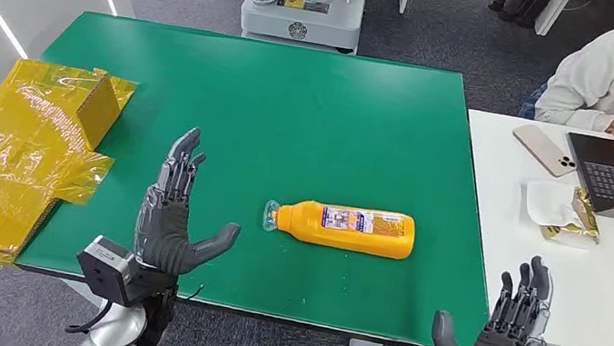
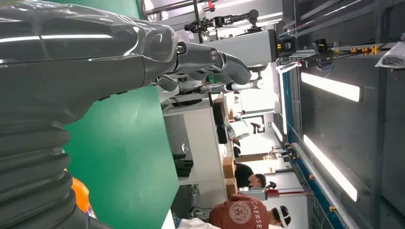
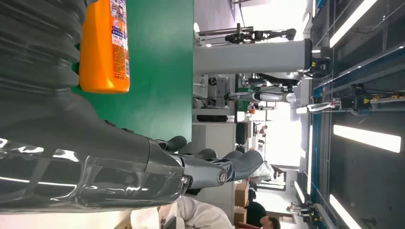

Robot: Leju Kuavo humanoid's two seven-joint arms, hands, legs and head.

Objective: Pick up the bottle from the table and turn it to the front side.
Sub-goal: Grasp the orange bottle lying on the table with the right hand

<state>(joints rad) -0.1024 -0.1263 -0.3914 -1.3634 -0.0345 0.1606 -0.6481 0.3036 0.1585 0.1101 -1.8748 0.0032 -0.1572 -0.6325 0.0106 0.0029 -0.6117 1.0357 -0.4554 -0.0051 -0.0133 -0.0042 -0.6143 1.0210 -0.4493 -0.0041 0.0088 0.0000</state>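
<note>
Lying flat, bottle, label facing up

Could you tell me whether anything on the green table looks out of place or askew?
The orange plastic bottle lies on its side on the green table, clear cap pointing toward the left hand. Crumpled yellow film overhangs the table's left edge. Nothing looks spilled or damaged.

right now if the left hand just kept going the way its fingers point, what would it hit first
Probably nothing: the left hand points up the bare green table, well left of the bottle, and is above the tabletop, though its exact height is unclear.
</note>
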